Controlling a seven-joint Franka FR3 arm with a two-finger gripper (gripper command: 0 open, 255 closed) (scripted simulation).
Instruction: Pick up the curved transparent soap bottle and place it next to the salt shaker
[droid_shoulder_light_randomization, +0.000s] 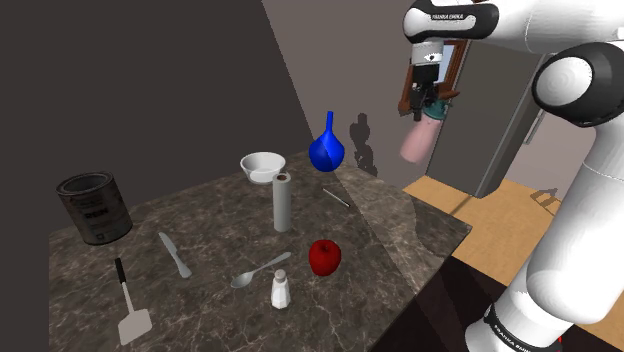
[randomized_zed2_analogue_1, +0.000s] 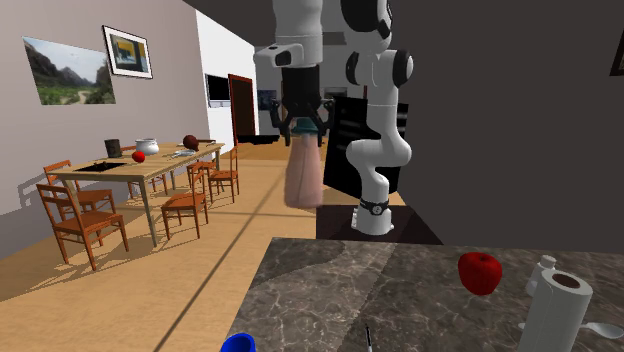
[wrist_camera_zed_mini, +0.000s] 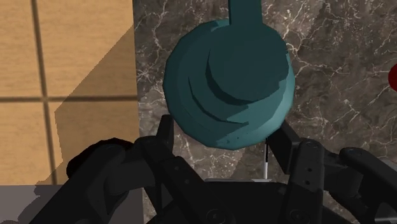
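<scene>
Home dining area, wooden dining table (randomized_zed2_analogue_1: 112, 172) with chairs (randomized_zed2_analogue_1: 78, 216), framed pictures (randomized_zed2_analogue_1: 128, 52) on the wall, plank floor (randomized_zed2_analogue_1: 190, 275), veined stone counter (randomized_zed2_analogue_1: 400, 295).

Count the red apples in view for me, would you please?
2: one red apple on the marble counter, a second apple on the wooden dining table in the second exterior view's left background. More could be hidden.

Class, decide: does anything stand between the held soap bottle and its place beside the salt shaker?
Yes: the red apple sits on the table between the soap bottle, held high by the gripper, and the salt shaker; a spoon lies close beside the shaker.
</scene>
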